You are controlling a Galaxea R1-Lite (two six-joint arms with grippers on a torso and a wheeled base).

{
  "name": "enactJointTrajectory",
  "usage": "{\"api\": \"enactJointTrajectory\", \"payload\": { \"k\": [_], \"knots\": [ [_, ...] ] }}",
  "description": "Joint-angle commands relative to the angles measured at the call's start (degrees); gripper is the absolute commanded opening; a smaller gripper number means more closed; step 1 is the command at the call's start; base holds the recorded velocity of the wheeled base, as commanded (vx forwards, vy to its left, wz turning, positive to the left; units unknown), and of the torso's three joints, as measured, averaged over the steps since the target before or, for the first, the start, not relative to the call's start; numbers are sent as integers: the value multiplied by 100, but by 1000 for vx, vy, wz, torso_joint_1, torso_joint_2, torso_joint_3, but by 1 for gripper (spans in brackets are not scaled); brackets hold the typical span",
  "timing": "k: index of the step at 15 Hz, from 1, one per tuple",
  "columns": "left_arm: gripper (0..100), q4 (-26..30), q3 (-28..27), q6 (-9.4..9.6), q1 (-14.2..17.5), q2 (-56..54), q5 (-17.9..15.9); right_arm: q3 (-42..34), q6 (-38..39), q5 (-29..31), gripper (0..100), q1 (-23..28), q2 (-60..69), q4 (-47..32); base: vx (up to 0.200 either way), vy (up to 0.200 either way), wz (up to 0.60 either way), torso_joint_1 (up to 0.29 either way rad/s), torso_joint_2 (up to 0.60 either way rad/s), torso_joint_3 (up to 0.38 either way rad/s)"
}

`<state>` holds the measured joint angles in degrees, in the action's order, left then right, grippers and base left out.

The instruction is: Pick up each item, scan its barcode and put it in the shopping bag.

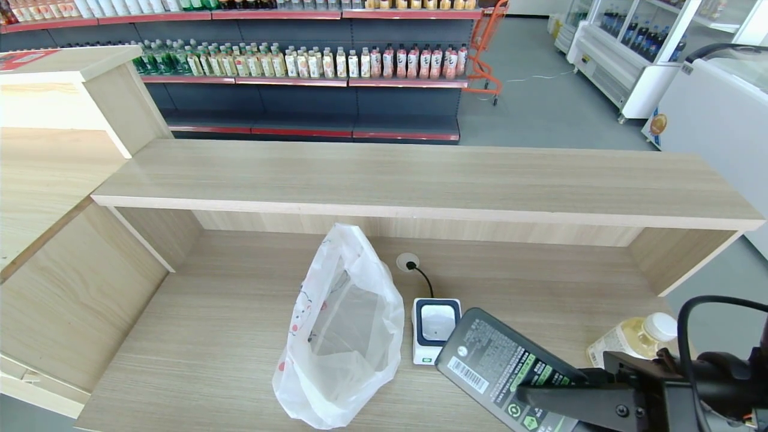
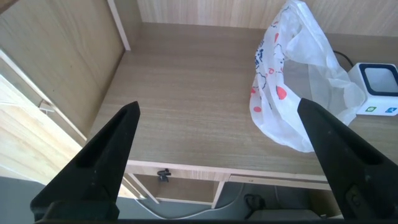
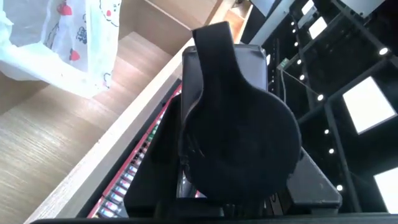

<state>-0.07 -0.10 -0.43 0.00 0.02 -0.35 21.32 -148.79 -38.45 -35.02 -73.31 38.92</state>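
Right end effector [image 1: 528, 393] is clamped on a dark flat pack [image 1: 501, 360], low on the right of the head view. The pack is tilted, printed face up, with its white barcode label [image 1: 468, 375] towards the camera. Its near end is cut off by the frame edge, and the lower finger is hidden under the pack. The pack's far corner overlaps the near right corner of the scanner [image 1: 436, 327] in the head view; can't tell how high it sits above the desk [image 1: 210, 336].

In the right wrist view a round black pad covers most of the pack, so nothing on it can be read.

Shopping bag [image 1: 339, 336] stands slumped just left of the scanner, mouth open, translucent; the contents are hard to make out. The scanner's cable [image 1: 425, 279] runs to a hole in the desk behind it.

Bottle [image 1: 636, 337], yellowish with a white cap, lies on the right of the desk, its near part hidden behind the right arm.

Left end effector [image 2: 219, 109] has its fingers spread wide with nothing between them, in front of the desk's near edge.
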Motion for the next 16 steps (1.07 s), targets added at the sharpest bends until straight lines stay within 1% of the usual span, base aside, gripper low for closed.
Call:
{"api": "enactJointTrajectory", "payload": {
  "k": [1, 12, 13, 14, 15, 16],
  "knots": [
    [100, -1, 1, -1, 0, -2, 0, -5, -1, -5, 0, 13, 63, 1, 0, 0, 0, 0, 0, 0],
    [100, -1, 1, -1, 0, -2, 0, -23, 69, -49, 0, 13, 318, -43, 0, 0, 0, 0, 0, 0],
    [100, -1, 1, -1, 0, -2, 0, 21, 359, -5, 0, 57, 300, -43, 0, 0, 0, 0, 0, 0],
    [100, -1, 1, -1, 0, -2, 0, 162, 1238, 233, 0, 154, 291, -43, 0, 0, 0, 0, 0, 0],
    [100, -1, 1, -1, 0, -2, 0, 223, 2521, 813, 0, 250, 362, -34, 0, 0, 0, 0, 0, 0],
    [100, -1, 1, -1, 0, -2, 0, 223, 3646, 1375, 0, 259, 476, 1, 0, 0, 0, 0, 0, 0]
  ]
}}
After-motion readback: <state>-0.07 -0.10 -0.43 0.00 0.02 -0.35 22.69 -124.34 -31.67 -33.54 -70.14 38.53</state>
